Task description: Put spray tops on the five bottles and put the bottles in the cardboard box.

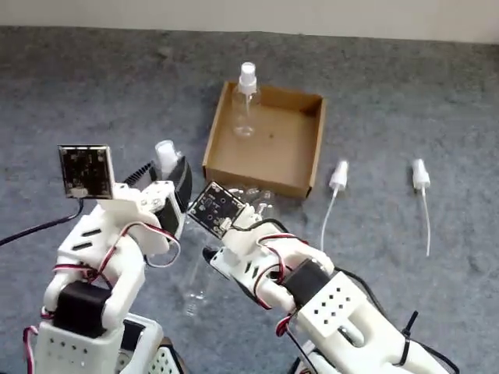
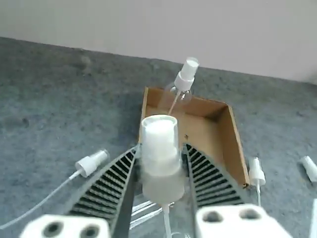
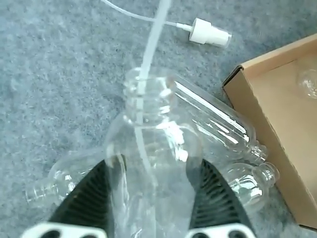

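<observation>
Clear bottle [image 3: 148, 144]: uncapped, neck open, clamped between the right hand's [image 3: 154, 171] black fingers [image 3: 84, 198]. In the high view it sits mid-frame, just below the cardboard box [image 1: 265, 179]. Spray top [image 2: 159, 134]: white with a clear overcap, pinched tight in the left hand [image 2: 160, 151], left of the box. Its dip tube [image 3: 151, 44] runs down into the bottle's neck. A capped bottle [image 1: 246, 101] stands upright in the box's upper-left corner. One loose top [image 1: 338, 176] and a second loose top [image 1: 421, 174] lie on the grey surface [image 1: 405, 93], right of the box.
</observation>
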You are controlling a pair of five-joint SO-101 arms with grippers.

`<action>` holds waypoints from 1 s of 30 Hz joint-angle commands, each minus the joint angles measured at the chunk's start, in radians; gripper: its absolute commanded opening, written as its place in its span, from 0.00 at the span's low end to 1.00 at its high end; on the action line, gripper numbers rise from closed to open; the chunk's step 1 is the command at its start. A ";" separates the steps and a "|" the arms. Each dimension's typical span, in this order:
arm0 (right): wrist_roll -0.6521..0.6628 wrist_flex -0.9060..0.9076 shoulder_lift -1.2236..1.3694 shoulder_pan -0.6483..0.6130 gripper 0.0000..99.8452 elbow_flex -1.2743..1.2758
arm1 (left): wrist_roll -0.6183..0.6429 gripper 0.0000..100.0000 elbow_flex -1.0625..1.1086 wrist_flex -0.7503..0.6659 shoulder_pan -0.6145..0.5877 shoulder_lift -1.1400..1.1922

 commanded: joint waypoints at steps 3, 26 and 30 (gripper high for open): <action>-0.077 -0.206 -0.027 -0.004 0.00 -0.022 | -0.014 0.00 0.059 0.003 0.024 -0.005; -0.285 -0.447 -0.025 0.140 0.00 -0.015 | -0.183 0.10 0.120 0.006 0.048 -0.008; -0.285 -0.447 -0.025 0.234 0.00 -0.019 | -0.207 0.20 0.076 0.018 -0.024 -0.053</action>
